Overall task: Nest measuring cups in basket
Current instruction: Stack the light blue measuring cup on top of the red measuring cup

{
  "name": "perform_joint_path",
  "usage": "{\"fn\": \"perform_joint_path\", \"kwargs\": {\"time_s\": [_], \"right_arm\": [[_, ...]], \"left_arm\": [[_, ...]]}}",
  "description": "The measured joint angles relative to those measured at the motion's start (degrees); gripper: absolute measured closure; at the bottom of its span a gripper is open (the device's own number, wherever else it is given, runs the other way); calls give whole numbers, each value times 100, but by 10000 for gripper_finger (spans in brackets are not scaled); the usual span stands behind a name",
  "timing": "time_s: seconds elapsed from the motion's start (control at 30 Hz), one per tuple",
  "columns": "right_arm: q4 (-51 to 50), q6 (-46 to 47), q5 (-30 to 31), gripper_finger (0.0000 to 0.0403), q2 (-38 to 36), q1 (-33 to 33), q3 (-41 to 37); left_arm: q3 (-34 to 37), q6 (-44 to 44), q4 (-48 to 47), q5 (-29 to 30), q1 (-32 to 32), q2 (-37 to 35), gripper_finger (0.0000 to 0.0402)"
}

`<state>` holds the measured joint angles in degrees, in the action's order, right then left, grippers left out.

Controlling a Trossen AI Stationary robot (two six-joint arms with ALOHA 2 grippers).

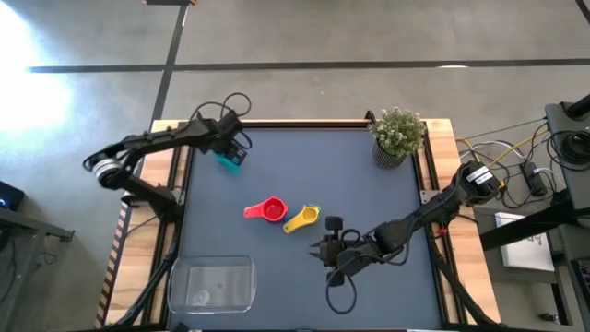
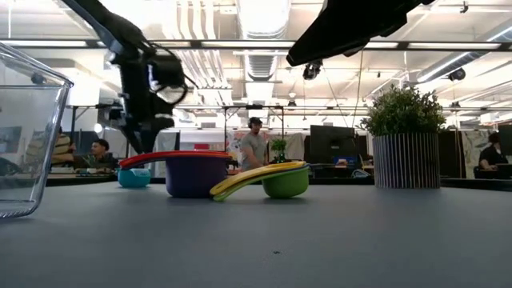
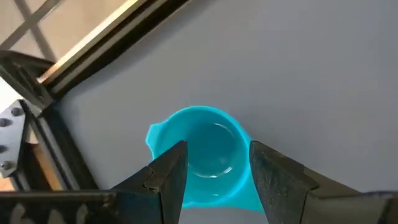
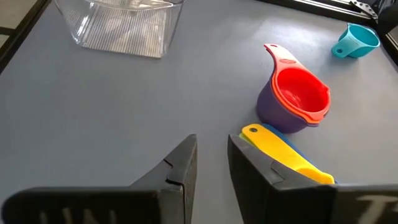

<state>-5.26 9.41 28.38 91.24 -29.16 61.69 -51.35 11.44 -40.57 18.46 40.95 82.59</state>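
Looking down from the high view, I have the left gripper [image 1: 230, 153] at the far left corner of the table, its fingers [image 3: 168, 177] part open above the light blue cup [image 3: 205, 155], which sits upright on the grey table [image 1: 369, 194]; the pads are not yet down around its wall. My right gripper [image 4: 211, 165] hovers near the front of the table, right of centre, fingers only slightly parted and holding nothing. Just ahead of it lie two small stacks, side by side near the table's middle: the red cup [image 4: 303, 92] nested inside the purple cup [image 4: 268, 107], and the yellow cup [image 4: 283, 152] resting over a green cup [image 2: 286, 182], with a sliver of dark blue showing under the yellow handle. The basket [image 1: 212, 283] stands at the front left corner, well apart from both stacks and from the light blue cup. A potted plant [image 1: 397, 136] stands at the far right corner. Beyond the table, the low view shows people [image 2: 254, 146] in the room.
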Motion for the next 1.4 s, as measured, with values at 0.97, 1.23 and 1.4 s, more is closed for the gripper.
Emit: {"fn": "perform_joint_path", "kwargs": {"time_s": [0.97, 1.23, 1.4], "right_arm": [[-44, 0, -28, 324, 0, -124, -11], [-46, 0, -28, 335, 0, -124, -11], [-44, 0, -26, 330, 0, -121, -13]], "left_arm": [[-140, 232, 223, -600, 198, 878, 300], [-133, -583, 28, -650, 202, 944, 381], [-135, -1273, -369, -1172, 157, 692, 392]]}}
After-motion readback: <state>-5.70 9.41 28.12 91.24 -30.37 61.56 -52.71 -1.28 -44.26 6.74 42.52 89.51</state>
